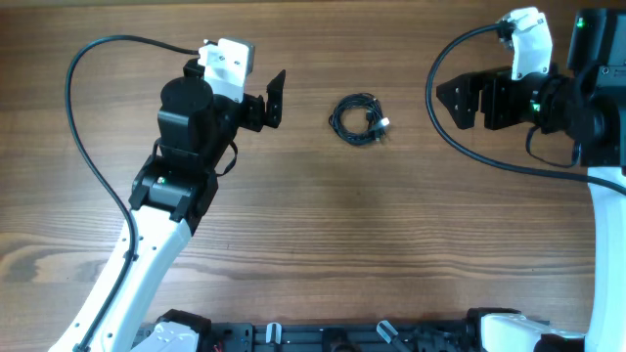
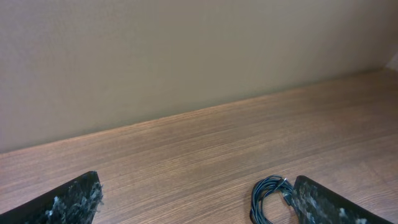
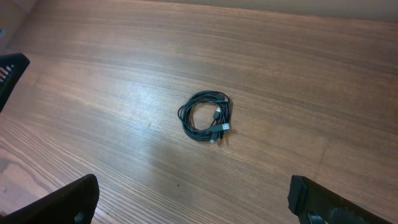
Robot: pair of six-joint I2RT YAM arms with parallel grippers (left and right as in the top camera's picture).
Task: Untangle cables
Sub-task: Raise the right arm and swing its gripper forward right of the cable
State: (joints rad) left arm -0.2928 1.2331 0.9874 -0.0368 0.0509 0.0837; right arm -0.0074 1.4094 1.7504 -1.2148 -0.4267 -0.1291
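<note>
The cables lie in one small tight black coil on the wooden table, with a white tip on the coil's right side. My left gripper is open and empty, to the left of the coil and apart from it. In the left wrist view the coil lies beside the right finger. My right gripper is open and empty, to the right of the coil. In the right wrist view the coil lies well ahead of the spread fingers.
Thick black arm cables loop beside the left arm, and another curves by the right arm. A plain wall stands behind the table's far edge. A black rail runs along the front edge.
</note>
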